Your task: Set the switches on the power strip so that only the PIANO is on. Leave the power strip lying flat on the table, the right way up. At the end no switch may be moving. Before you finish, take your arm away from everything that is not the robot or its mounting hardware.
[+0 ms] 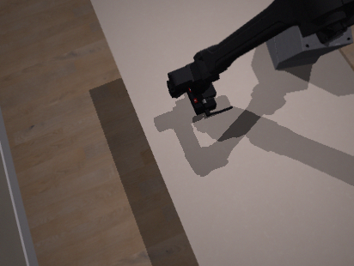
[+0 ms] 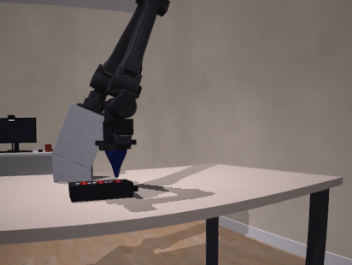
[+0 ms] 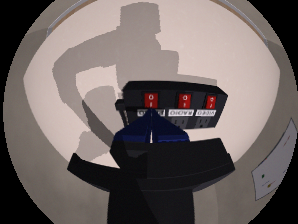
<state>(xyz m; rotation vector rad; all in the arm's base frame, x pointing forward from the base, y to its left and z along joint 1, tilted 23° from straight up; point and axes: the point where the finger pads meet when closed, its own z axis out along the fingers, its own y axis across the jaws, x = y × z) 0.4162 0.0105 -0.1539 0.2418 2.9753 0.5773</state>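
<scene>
One black power strip (image 1: 202,103) lies flat on the table (image 1: 258,206) in the top view, mostly under the arm. Exterior view: gripper (image 2: 115,174) pinched fully shut on nothing, tip at the strip's right end. Wrist view: three red switches (image 3: 182,100) visible

Your single black arm (image 2: 128,55) reaches down steeply from above, the wrist (image 2: 117,128) bent so the tool points straight down. From the top camera you see the forearm (image 1: 241,39) running diagonally out from its grey base block (image 1: 292,47). Your gripper (image 2: 116,164) has its blue fingers pressed fully together into a single narrow wedge, with nothing held between them. The tip sits very low; whether it actually makes contact beneath is hard to judge, since the fingers themselves block the wrist camera's view.
</scene>
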